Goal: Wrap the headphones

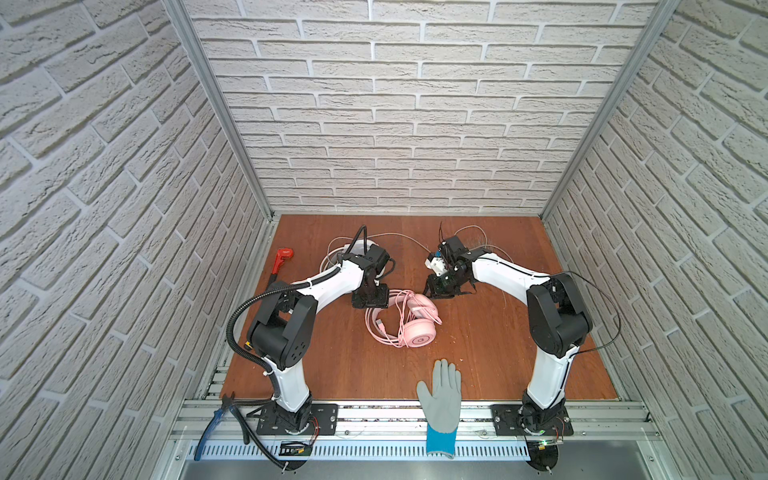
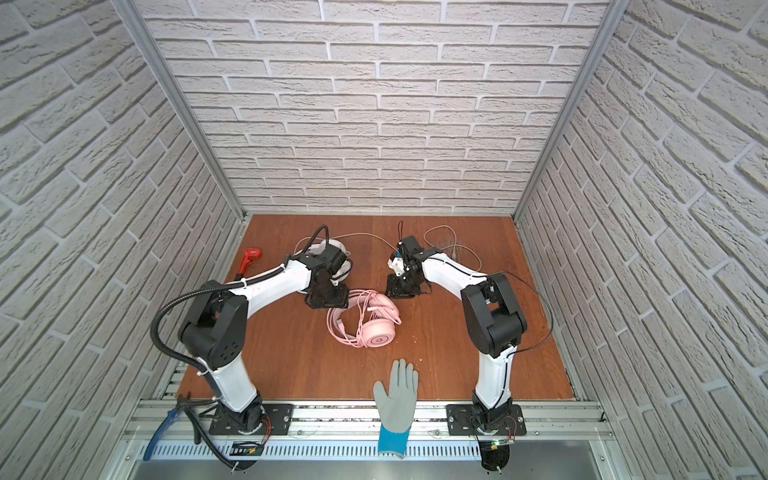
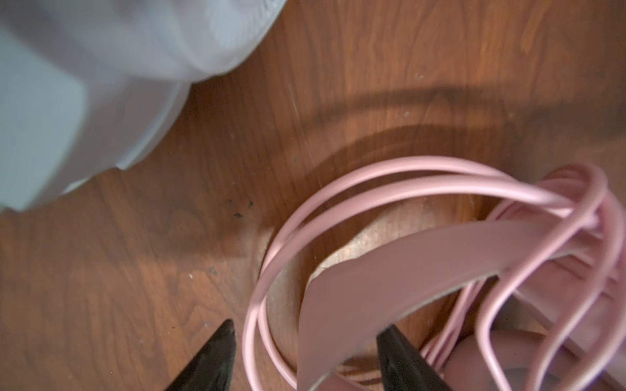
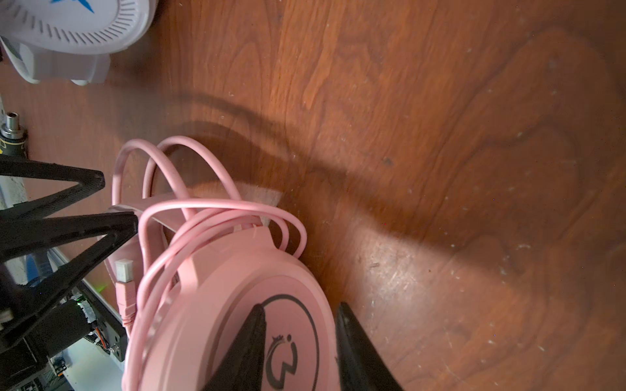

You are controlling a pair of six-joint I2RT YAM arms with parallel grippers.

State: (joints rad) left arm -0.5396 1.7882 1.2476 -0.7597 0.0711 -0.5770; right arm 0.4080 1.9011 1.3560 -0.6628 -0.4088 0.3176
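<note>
Now my left claw (image 3: 305,338) gapes astride the pink headset (image 1: 417,328); its band (image 3: 406,264) looks springy, my best hold. Right claw (image 4: 298,318): open.

This is a robot lab booth. White brick-look walls (image 1: 415,104) and metal posts (image 1: 216,108) box in a wooden tabletop (image 1: 490,353). Two robot arms (image 1: 328,282) are bolted to a near metal rail (image 1: 374,415).
</note>
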